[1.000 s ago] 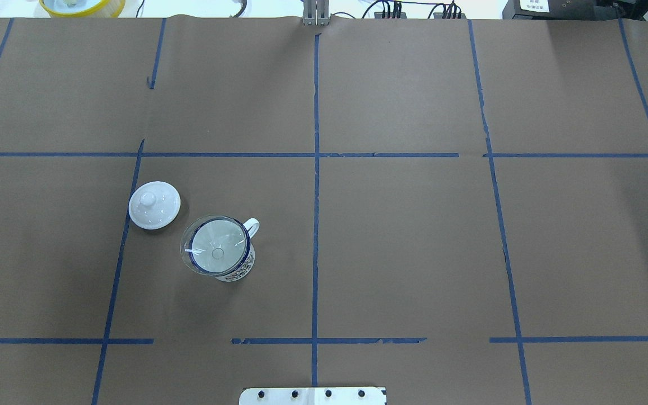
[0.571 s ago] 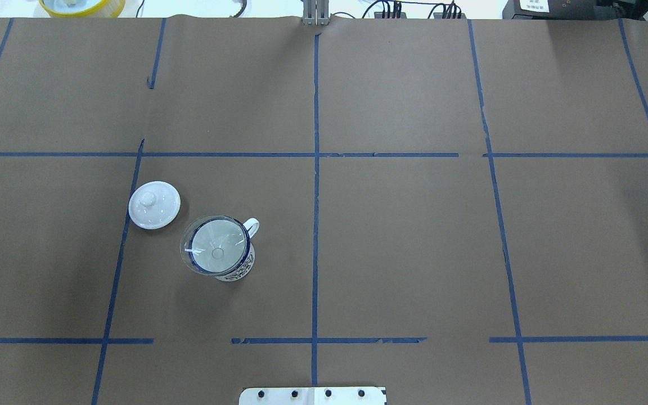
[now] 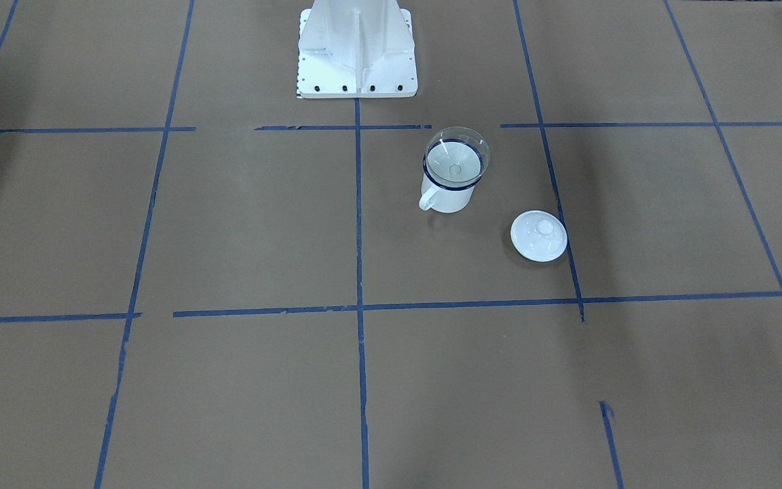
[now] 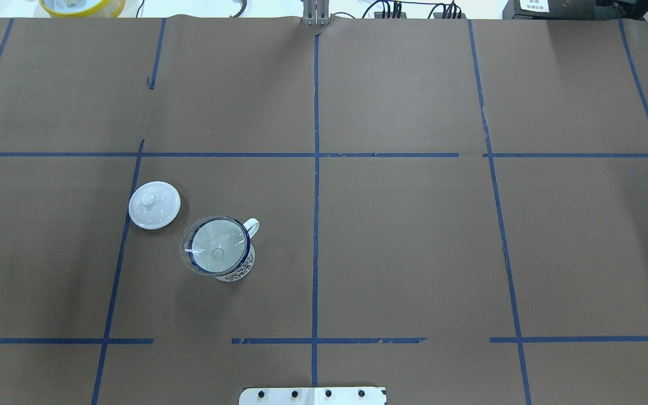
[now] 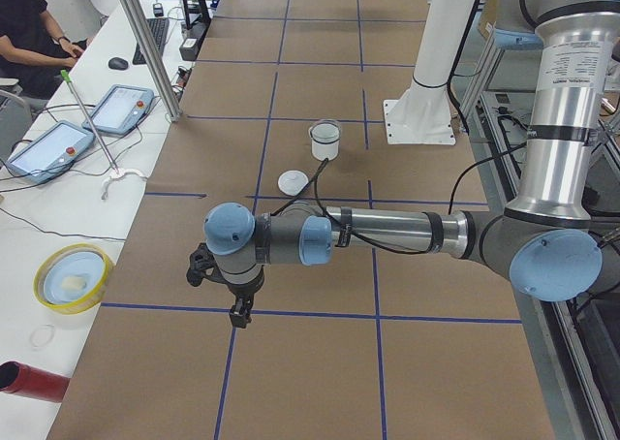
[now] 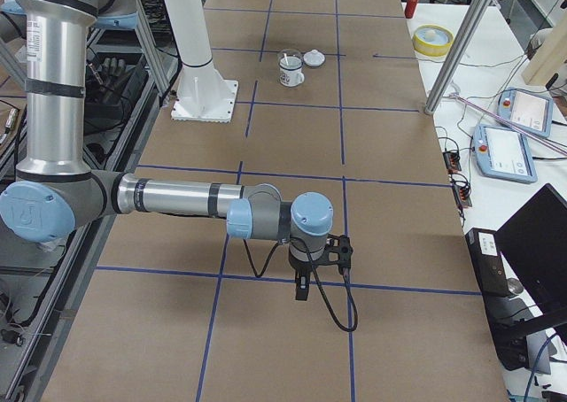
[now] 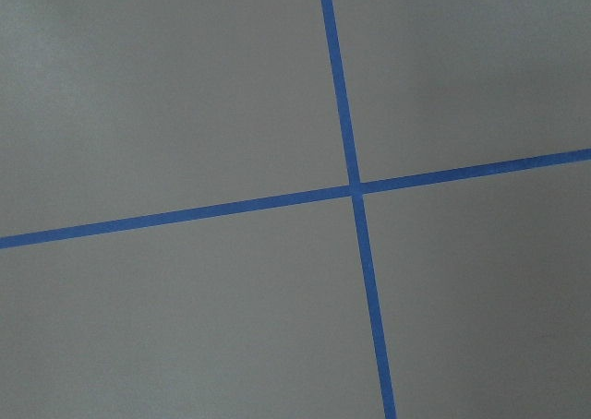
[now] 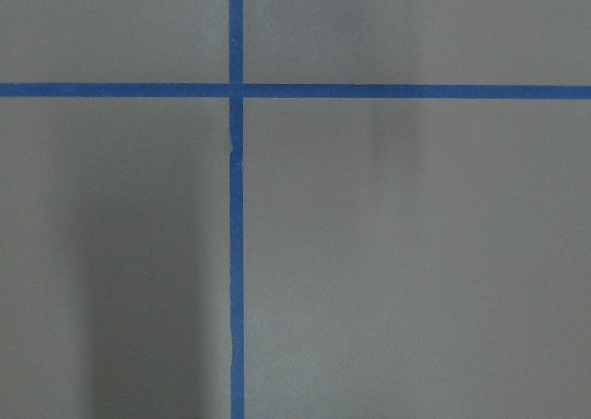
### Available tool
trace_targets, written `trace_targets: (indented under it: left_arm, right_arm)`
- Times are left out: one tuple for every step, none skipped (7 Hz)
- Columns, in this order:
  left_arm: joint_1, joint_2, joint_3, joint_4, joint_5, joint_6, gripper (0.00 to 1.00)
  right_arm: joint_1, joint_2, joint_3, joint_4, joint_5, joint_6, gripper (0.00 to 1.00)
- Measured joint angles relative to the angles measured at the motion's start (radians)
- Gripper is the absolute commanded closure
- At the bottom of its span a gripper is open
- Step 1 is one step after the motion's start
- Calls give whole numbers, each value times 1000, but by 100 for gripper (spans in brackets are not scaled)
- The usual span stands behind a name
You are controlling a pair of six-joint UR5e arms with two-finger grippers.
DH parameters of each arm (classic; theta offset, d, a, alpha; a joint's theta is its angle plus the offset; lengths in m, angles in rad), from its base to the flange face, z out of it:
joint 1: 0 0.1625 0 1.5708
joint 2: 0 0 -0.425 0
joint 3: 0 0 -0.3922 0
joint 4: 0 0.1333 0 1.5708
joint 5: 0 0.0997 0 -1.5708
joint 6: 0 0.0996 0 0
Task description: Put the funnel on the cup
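The clear funnel point(image 4: 207, 243) sits upright in the mouth of the white mug point(image 4: 239, 272) with the dark blue rim, left of the table's middle. They also show in the front view as funnel point(image 3: 457, 157) and mug point(image 3: 448, 197). The mug is small in the left side view point(image 5: 325, 144) and the right side view point(image 6: 290, 73). My left gripper point(image 5: 238, 315) hangs high over the table's left end, far from the mug. My right gripper point(image 6: 301, 292) hangs well above the right end. Both are open. Both wrist views show only paper and tape.
A round white knobbed lid point(image 4: 154, 205) lies beside the mug, on its left and farther from the robot. The robot's base plate point(image 4: 313, 395) is at the near edge. A yellow bowl point(image 5: 72, 277) and control tablets point(image 5: 124, 107) are on the side bench. Blue tape lines grid the brown paper.
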Motion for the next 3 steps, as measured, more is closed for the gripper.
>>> trace_targets:
  left_arm:
    - [0, 0, 1, 0, 1, -2, 0]
    - [0, -1, 1, 1, 2, -4, 0]
    - [0, -1, 1, 0, 3, -5, 0]
  right_arm:
    - [0, 0, 0, 0, 0, 0, 0]
    - [0, 0, 1, 0, 0, 0, 0]
    - [0, 0, 1, 0, 0, 0, 0]
